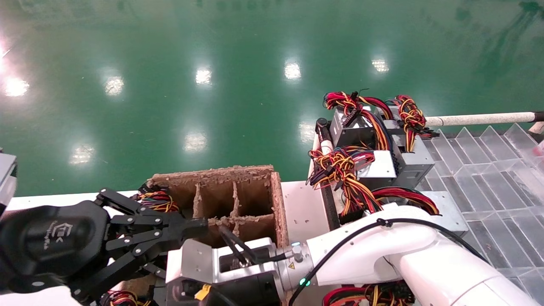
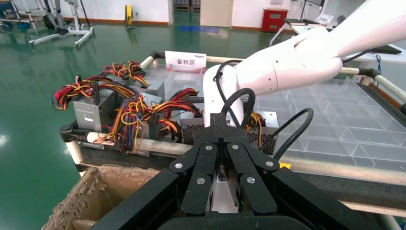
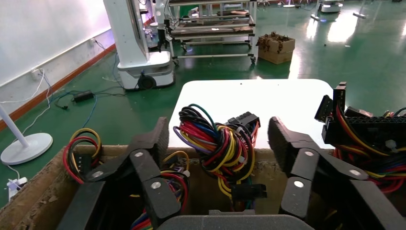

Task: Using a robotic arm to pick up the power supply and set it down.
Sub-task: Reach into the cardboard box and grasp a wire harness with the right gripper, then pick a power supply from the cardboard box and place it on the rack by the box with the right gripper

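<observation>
1. The right gripper [image 3: 220, 158], black with thin linkage fingers, hangs spread wide over a brown cardboard divider box [image 1: 238, 199]. Between its fingers, not touched, stands a thick bundle of red, yellow and black wires [image 3: 218, 143] rising from a box compartment.
2. That bundle likely belongs to the power supply being fetched; its metal body is hidden down in the box.
3. The left gripper [image 1: 193, 225], black and rounded on the other arm, sits beside the same box with fingers pressed together, empty.
4. Farther right, several silver-grey metal power supplies with coloured wiring [image 1: 374, 148] rest on a rack [image 1: 446, 212] next to clear plastic divider trays [image 1: 488, 170].
5. Progress: nothing is gripped. Closing, lifting and setting down all appear left to do.
</observation>
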